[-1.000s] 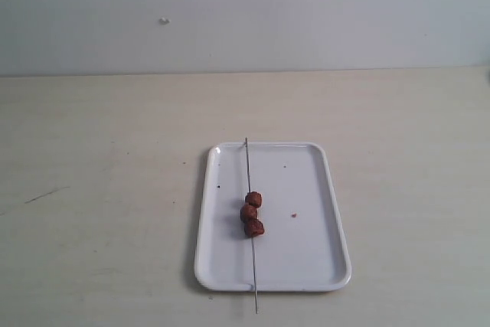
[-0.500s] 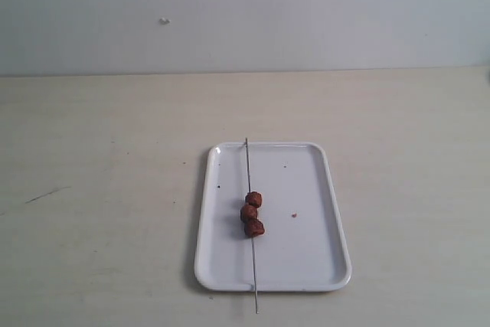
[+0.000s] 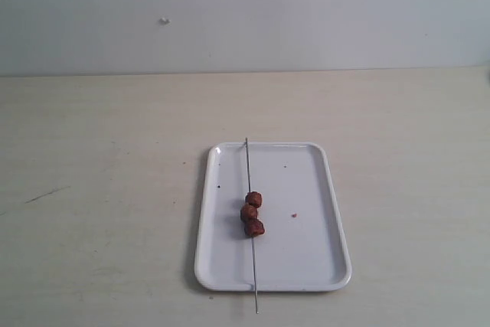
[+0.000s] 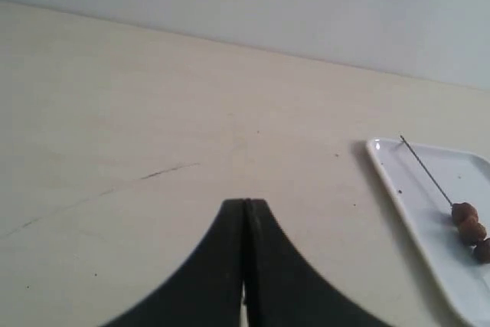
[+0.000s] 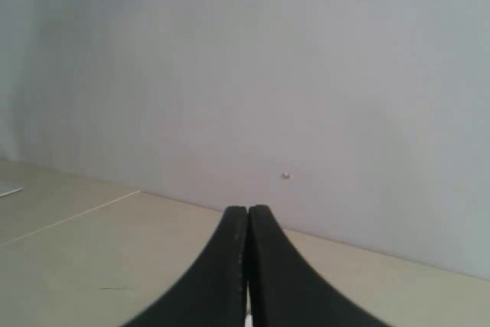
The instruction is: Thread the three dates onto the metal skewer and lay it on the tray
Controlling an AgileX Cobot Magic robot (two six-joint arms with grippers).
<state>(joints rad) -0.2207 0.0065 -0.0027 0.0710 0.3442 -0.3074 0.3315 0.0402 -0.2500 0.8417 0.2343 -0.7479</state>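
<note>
1. Change over the last second: none visible in the exterior view. The white, glossy, rectangular tray (image 3: 331, 212) with rounded corners, the thin straight grey metal skewer (image 3: 248, 166) and the three reddish-brown wrinkled dates (image 3: 252, 214) keep the same positions throughout.
2. Meaning for the task: with nothing moving and no arm over the work area, the job appears finished, with the dates threaded and the skewer laid down. No further step seems required.
3. Location of the work: the skewer lies lengthwise on the tray, left of its centre line. Its far tip sits at the far rim and its near end projects past the near rim over the pale beige table (image 3: 99, 189). The dates sit in a row about halfway along the rod, each touching the next. A tiny red crumb (image 3: 292, 214) lies apart on the tray floor, to their right.
4. Tool state: the left gripper (image 4: 244, 203) has its black jaws pressed together with nothing between them. The right gripper (image 5: 248, 209) is likewise closed and empty.
5. View differences: the exterior view shows neither gripper. The left wrist view shows the loaded end of the tray well apart from its gripper. The right wrist view shows only the table and the grey wall (image 5: 306, 74), with no task item in frame
</note>
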